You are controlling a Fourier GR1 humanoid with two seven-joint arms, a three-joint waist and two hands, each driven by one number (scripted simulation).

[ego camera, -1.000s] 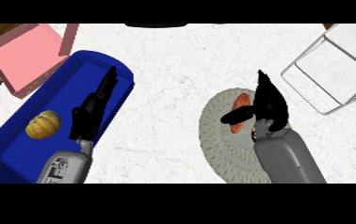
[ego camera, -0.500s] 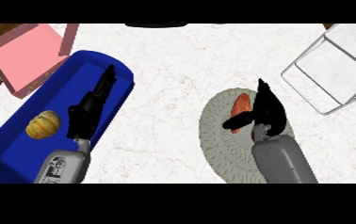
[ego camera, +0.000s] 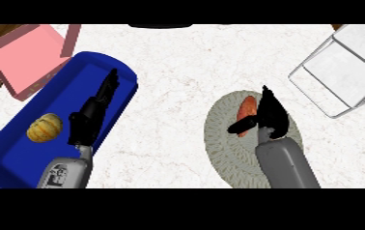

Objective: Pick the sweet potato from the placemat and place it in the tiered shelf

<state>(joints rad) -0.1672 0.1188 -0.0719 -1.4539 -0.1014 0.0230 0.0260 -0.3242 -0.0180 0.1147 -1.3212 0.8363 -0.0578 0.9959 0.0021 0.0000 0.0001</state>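
Right robot hand (ego camera: 267, 118) has drawn nearer, fingers still open beside orange sweet potato (ego camera: 247, 109).

Single head view, steeply down on the counter (ego camera: 178, 79).
Forearms enter from the lower edge; left hand (ego camera: 89, 120) at left, right hand (ego camera: 267, 118) at right.

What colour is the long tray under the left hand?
The tray is deep blue, seen in the head view, the only view given.
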